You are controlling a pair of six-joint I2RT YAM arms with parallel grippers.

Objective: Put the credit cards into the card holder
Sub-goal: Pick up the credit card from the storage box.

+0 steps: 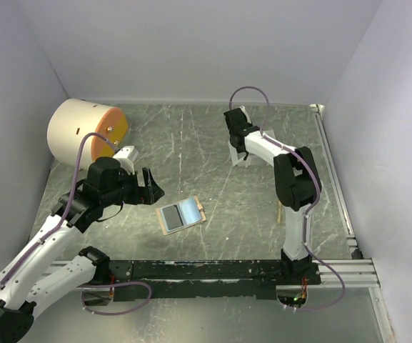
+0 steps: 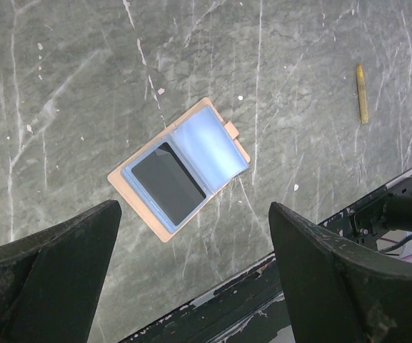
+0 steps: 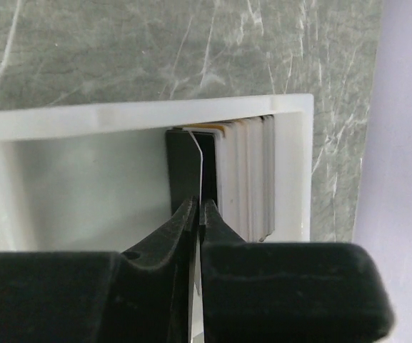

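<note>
- Your right gripper (image 3: 197, 209) is pressed together on one thin card (image 3: 200, 166). It pinches the card by its edge where it stands in the tray (image 3: 141, 114), at the far side of the table (image 1: 213, 143).
- The other cards (image 3: 243, 179) stand on edge, packed against the tray's end wall, just beside the pinched one.
- Expect the card to be light, stiff yet springy, and slick. A shallow edge pinch may let it swivel or slip, so check that the bite is square.
- Lift straight out. The tray's rim and the neighbouring cards are close, and a tilt could drag a second card along.
- Your left gripper (image 1: 151, 186) hangs spread wide and empty, above and just left of the holder (image 2: 179, 168).
- The holder lies open and flat near the front rail (image 1: 213, 270). A dark card (image 2: 168, 182) sits in one side, and the shiny pocket (image 2: 209, 146) beside it looks free.
- The holder is light and will likely skid when you push a card in, so the left arm could pin it.
- There is bare table between tray and holder. A yellow stick (image 2: 362, 93) lies off to the right, and the cylinder (image 1: 84, 128) stands far left.
</note>
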